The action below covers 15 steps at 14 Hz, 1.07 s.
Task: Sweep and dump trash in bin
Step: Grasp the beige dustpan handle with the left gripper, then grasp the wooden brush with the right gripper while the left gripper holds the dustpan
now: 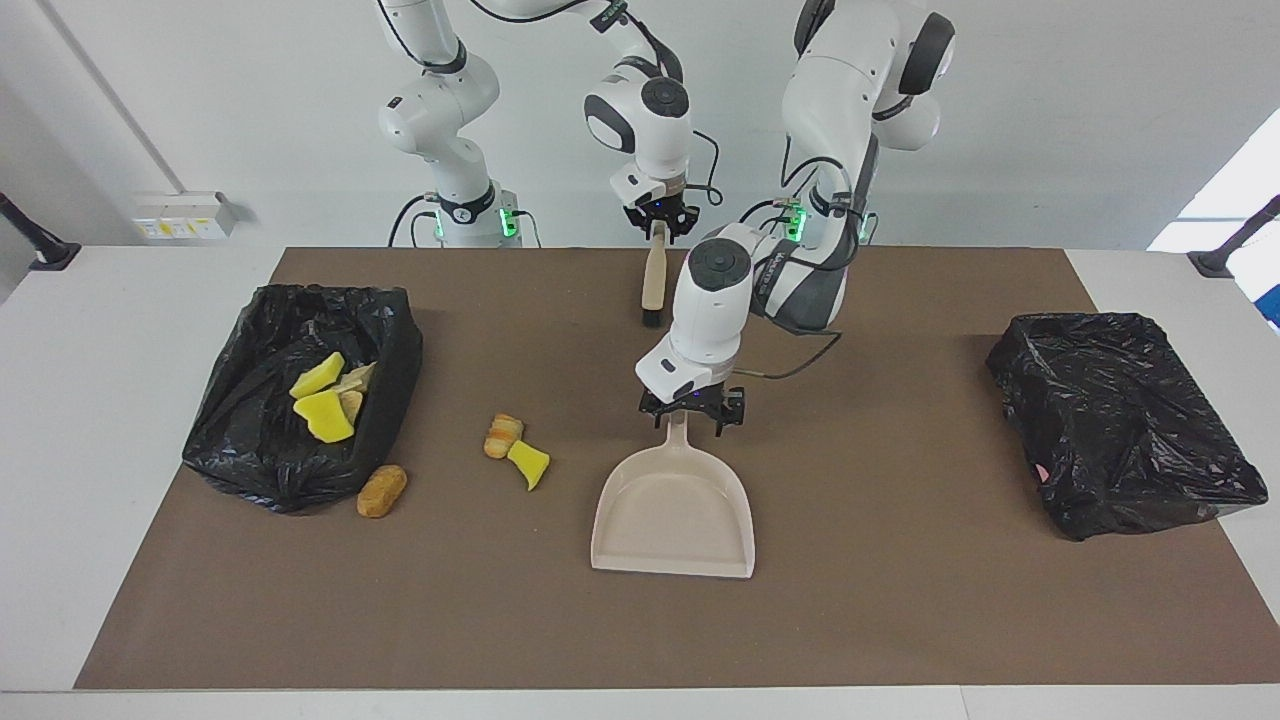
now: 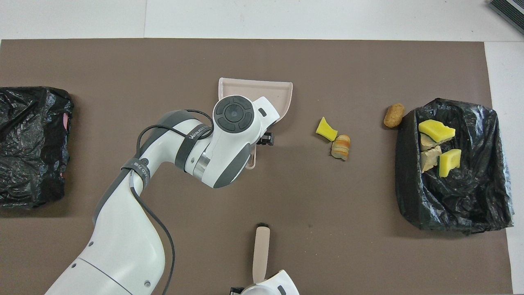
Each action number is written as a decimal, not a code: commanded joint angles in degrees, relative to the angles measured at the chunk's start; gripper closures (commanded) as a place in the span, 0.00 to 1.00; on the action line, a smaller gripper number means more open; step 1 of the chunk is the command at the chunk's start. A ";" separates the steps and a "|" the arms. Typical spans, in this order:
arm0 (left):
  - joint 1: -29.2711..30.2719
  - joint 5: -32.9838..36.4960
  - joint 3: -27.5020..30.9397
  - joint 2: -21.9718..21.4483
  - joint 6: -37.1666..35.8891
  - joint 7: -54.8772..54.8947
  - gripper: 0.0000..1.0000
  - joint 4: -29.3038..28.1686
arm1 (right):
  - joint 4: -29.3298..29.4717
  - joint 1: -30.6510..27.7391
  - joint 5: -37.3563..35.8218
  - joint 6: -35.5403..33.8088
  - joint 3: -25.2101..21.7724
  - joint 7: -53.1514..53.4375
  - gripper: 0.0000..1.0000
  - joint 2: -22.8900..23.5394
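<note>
My left gripper [image 1: 690, 408] is open at the handle of the beige dustpan [image 1: 675, 520], which rests on the mat with its mouth pointing away from the robots; it also shows in the overhead view [image 2: 282, 92]. My right gripper [image 1: 657, 225] is shut on the handle of the beige brush [image 1: 653, 278], close to the robots. A yellow chunk [image 1: 530, 465] and a tan lump [image 1: 503, 435] of trash lie together beside the dustpan, toward the right arm's end. Another tan lump [image 1: 382, 490] lies against the black-lined bin [image 1: 250, 450]. Two yellow chunks [image 1: 325, 398] and tan pieces [image 1: 356, 385] lie inside it.
A second bin lined with a black bag [image 1: 1120, 420] stands at the left arm's end of the table. A brown mat [image 1: 900, 600] covers the table. The left arm's forearm and cable hang over the mat between the dustpan and the robots.
</note>
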 commanded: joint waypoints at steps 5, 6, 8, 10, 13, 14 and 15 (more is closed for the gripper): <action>-0.39 6.24 0.47 0.10 -1.08 -1.10 0.75 1.45 | 2.96 -4.10 1.58 -12.61 -0.70 -5.48 1.00 -3.82; -0.39 6.33 0.56 0.10 -1.17 -1.10 0.87 1.45 | 3.05 -5.25 1.58 -15.34 -0.70 -6.28 1.00 -4.79; -0.30 7.99 0.56 0.02 -1.08 -0.75 0.96 1.54 | 3.31 -7.35 0.18 -19.56 -1.13 -6.82 1.00 -6.28; -0.21 10.45 0.56 -0.60 -1.08 -0.57 0.97 1.54 | 3.23 -12.53 -0.53 -23.00 -1.05 -11.01 1.00 -8.48; 0.49 11.08 0.82 -3.06 -1.95 5.72 1.00 0.75 | 3.23 -19.39 -3.24 -26.53 -1.05 -18.31 1.00 -10.42; 0.58 11.08 0.91 -3.50 -3.09 9.07 1.00 0.84 | 3.23 -21.06 -4.65 -26.62 -1.05 -19.99 1.00 -10.42; 0.67 10.99 0.99 -4.37 -4.58 12.06 1.00 0.66 | 3.23 -22.47 -6.57 -26.79 -0.96 -20.53 1.00 -10.34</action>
